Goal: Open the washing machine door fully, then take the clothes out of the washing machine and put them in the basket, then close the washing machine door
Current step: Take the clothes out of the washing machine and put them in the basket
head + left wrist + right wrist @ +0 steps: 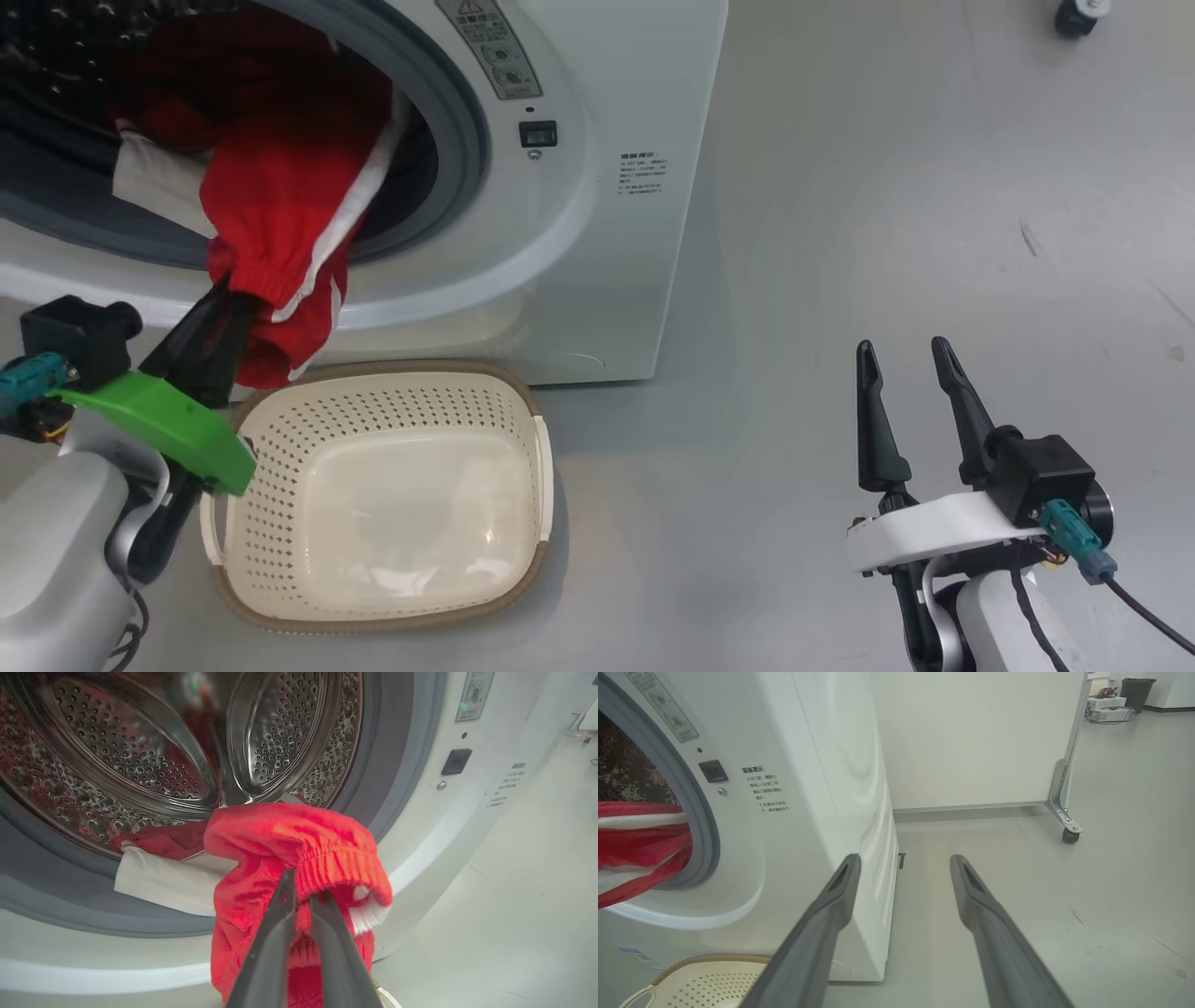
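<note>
Grey floor [887,187]; basket [392,369] at lower centre empty. Left end effector [222,291] clamps red clothes [280,187] half out of the washing machine [616,93]; right end effector [902,345] gapes, empty.

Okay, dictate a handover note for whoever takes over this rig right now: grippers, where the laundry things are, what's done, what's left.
Left gripper: shut on the ribbed cuff of the red cloth garment with white stripes, which hangs out of the big white front-loading washing machine.
Right gripper: open, holding nothing.
Cream perforated plastic basket: on the floor below the drum mouth, empty.
Done: machine open, garment gripped.
Left: clothes into basket, close door.
</note>
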Tool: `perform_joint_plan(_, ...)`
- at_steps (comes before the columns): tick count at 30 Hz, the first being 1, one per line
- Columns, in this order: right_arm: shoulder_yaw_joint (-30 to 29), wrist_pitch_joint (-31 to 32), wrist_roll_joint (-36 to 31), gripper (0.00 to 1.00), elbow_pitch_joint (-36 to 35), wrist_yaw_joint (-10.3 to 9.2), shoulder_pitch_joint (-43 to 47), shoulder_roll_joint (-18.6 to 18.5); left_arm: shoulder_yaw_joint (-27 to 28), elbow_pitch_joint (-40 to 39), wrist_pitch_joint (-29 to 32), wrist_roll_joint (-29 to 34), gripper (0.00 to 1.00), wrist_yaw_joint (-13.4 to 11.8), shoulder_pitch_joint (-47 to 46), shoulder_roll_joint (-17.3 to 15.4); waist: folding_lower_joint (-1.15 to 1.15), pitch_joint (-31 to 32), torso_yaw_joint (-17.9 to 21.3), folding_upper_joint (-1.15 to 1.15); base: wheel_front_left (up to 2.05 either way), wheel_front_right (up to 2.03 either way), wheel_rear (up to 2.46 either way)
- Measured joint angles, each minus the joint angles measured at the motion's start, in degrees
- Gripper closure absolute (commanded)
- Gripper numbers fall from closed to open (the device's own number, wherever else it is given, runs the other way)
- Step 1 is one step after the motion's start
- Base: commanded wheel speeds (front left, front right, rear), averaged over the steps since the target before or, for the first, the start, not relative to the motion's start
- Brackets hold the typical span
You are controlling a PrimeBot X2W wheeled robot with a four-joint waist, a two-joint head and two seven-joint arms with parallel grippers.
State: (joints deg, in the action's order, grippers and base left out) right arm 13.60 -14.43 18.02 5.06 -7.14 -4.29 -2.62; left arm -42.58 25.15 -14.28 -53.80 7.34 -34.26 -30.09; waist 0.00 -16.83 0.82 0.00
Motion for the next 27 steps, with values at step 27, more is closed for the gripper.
perform_joint_plan(27,-2.0,0.0,0.1,0.00,1.2,2.64,5.0,0.0,20.6,-16.9,-0.2,10.0,1.00,0.0,10.8,5.2,0.00,8.9,-7.5,0.00,0.00,0.00,0.00)
